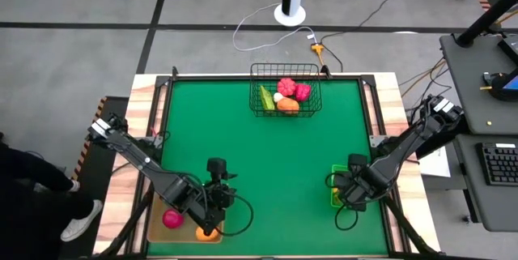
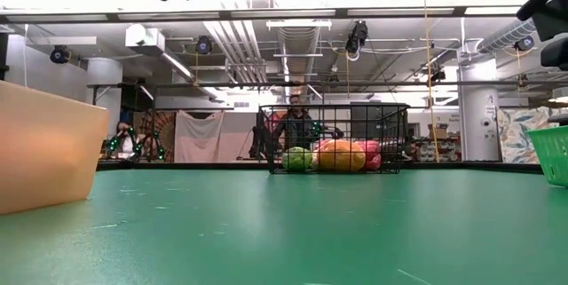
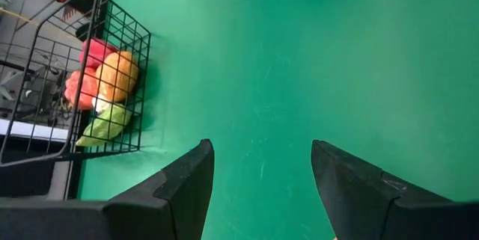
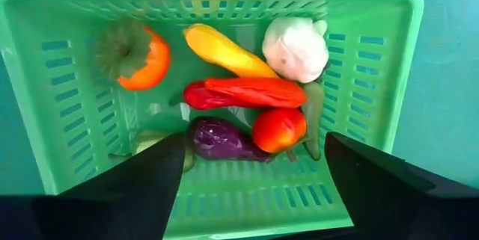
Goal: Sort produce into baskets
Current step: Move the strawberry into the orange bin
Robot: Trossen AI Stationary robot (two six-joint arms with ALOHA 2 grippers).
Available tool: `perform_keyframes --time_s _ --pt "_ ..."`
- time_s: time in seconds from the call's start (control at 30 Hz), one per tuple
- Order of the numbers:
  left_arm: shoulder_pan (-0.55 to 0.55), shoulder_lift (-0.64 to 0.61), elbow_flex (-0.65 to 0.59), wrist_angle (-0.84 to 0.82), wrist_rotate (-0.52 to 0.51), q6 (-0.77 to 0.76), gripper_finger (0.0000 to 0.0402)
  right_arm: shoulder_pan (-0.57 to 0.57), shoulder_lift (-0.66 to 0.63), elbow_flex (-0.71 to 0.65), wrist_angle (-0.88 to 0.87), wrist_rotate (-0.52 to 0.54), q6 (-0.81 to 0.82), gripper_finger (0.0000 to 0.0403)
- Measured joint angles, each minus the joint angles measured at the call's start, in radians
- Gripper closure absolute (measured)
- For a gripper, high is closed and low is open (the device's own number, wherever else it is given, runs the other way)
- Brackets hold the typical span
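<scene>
The black wire-mesh basket point(image 1: 283, 98) stands at the far middle of the table with red, pink, orange and green produce inside point(image 3: 112, 75). The tan tray point(image 1: 162, 229) lies at the near left and holds a pink piece point(image 1: 171, 219) and an orange piece point(image 1: 206, 233). My left gripper point(image 3: 262, 158) hangs open over the tray's right end, with nothing between its fingers. The green bin point(image 4: 224, 1) sits at the near right, holding several pieces, among them a purple one point(image 4: 221, 139) and a red one point(image 4: 278, 129). My right gripper point(image 4: 254, 158) is open, pointing down over the produce in the bin.
Bare green table point(image 1: 267, 163) spreads between the three containers. Wooden boards point(image 1: 142, 98) border the table on both sides. A desk with a keyboard point(image 1: 495, 163) stands beyond the right edge. People show in the room behind the wire basket point(image 2: 297, 125).
</scene>
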Motion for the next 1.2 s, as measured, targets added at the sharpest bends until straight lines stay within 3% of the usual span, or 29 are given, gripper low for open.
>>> perform_keyframes --time_s 0.47,1.2 --pt "0.048 -0.06 -0.029 0.003 -0.015 0.026 0.0196 0.0 0.002 -0.001 0.003 0.0 0.064 0.0134" --pt "0.049 -0.059 -0.041 0.01 -0.031 0.026 0.0196 -0.001 0.022 -0.069 0.003 0.002 0.068 0.0138"
